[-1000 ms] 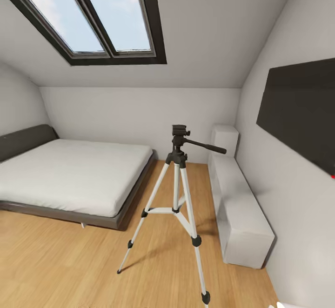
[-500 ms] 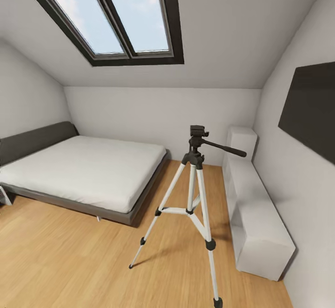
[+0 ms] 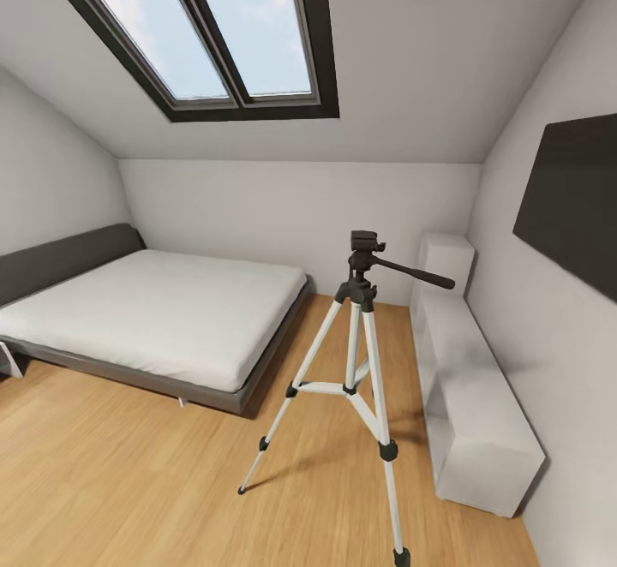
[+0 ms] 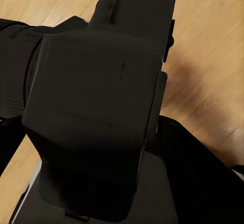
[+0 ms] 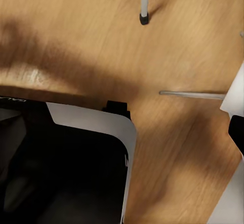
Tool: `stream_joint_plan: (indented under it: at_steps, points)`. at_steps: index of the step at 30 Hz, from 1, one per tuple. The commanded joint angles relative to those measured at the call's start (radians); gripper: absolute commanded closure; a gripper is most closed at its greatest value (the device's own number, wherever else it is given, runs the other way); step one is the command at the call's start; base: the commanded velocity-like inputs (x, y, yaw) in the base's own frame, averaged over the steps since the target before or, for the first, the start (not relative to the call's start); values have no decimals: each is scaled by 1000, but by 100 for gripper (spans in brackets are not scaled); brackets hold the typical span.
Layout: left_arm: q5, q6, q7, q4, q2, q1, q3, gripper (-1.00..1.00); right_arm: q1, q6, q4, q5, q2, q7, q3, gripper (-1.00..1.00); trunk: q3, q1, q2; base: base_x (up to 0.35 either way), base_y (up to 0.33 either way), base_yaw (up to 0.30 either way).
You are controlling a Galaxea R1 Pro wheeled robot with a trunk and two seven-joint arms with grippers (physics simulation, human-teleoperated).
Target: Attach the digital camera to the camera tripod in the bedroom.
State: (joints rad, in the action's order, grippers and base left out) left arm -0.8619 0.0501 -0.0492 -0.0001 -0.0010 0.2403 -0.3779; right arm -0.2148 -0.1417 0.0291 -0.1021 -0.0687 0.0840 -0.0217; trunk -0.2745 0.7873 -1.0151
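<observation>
Head view matches half a second ago, the tripod (image 3: 360, 353) upright on the wooden floor (image 3: 128, 473) between bed (image 3: 154, 319) and white cabinet (image 3: 471, 378), while the left wrist view shows the camera (image 4: 96, 117) close up, grip unclear.

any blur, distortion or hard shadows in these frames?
Head view: sharp, wide-angle stretch at the edges, soft shadow under the camera tripod. Left wrist view: the digital camera so close it is dark, little detail. Right wrist view: broad soft shadow on the floor.
</observation>
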Motion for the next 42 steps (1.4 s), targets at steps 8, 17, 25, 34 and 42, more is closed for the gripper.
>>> stream_joint_plan:
  at_steps: [8, 17, 25, 34, 42]
  points:
    - [-4, 2, -1, 0, -1, 1, -9, 100, -1, -6, 3, -8, 0, 0, -2, -100, -1, 0, -1, 25, -7, 0]
    - [-3, 2, 0, 0, -1, 1, -9, 100, -1, -6, 3, -8, 0, 0, -2, -100, -1, 0, -1, 171, -66, 0]
    - [-3, 2, 0, 0, -1, 1, -9, 100, -1, -5, 3, -8, 0, 0, -3, -100, -1, 0, -1, 29, -12, -31]
    - [-4, 2, 0, 0, -1, 1, -9, 100, -1, -4, 3, -8, 1, 0, -1, -100, -1, 0, -1, 3, -1, -187]
    - [-5, 2, 0, 0, -1, 1, -9, 100, -1, -4, 3, -8, 1, 0, -2, -100, -1, 0, -1, 0, 0, -58]
